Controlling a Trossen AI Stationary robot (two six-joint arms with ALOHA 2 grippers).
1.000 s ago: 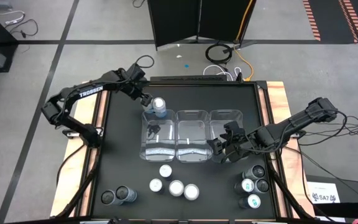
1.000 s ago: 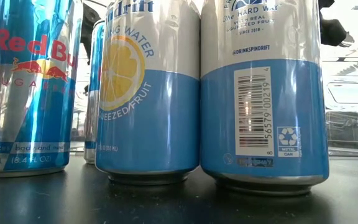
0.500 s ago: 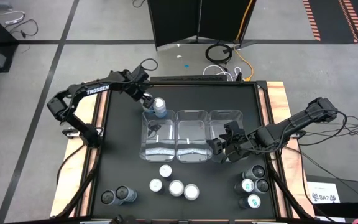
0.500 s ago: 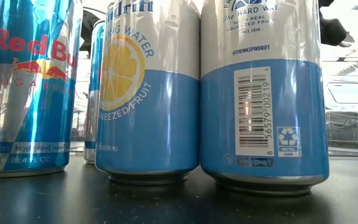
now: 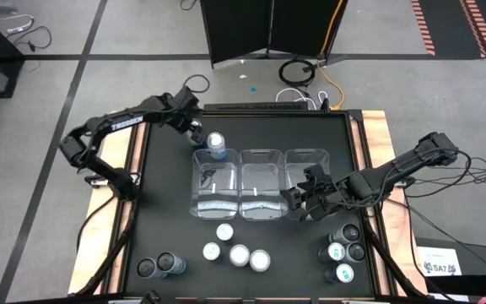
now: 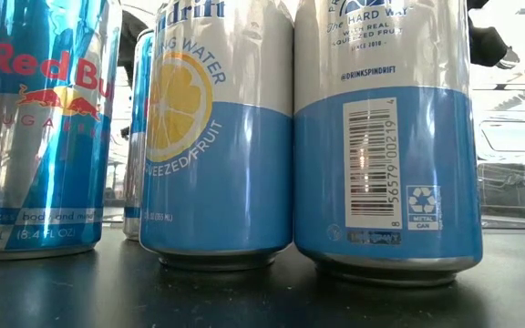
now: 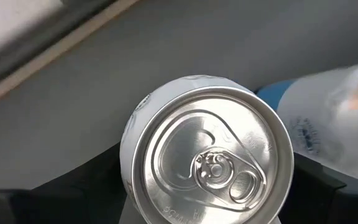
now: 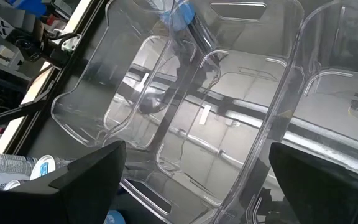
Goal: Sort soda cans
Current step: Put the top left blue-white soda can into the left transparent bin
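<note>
In the left wrist view a white soda can (image 7: 207, 165) with a silver top stands upright on the black table between the two fingers of my left gripper (image 7: 207, 205). That gripper (image 5: 194, 129) hangs near the far left corner and points steeply down. A second, blue-sided can (image 5: 216, 144) stands beside it at the far end of the left clear bin (image 5: 201, 198). My right gripper (image 5: 304, 201) hovers open by the right bin (image 5: 306, 157) with nothing between its fingers (image 8: 86, 180). Other cans stand in groups near the front edge (image 5: 239, 255). My left gripper comes at the white can from above, one dark finger (image 7: 89, 186) on each side of the can's wall just below its rim (image 7: 129, 158). I cannot tell whether the fingers touch the wall. The can stands upright on the table.
Three clear bins stand side by side mid-table, the middle one (image 5: 261, 160) between the other two. Can groups sit at the front left (image 5: 159, 266), front middle and front right (image 5: 342, 252). The low view is filled by a Red Bull can (image 6: 44, 128) and two Spindrift cans (image 6: 217, 137).
My left gripper's wrist has turned slightly, and its tip has shifted a little toward the table's far left corner, away from the blue-sided can. The cans and bins have stayed where they were.
</note>
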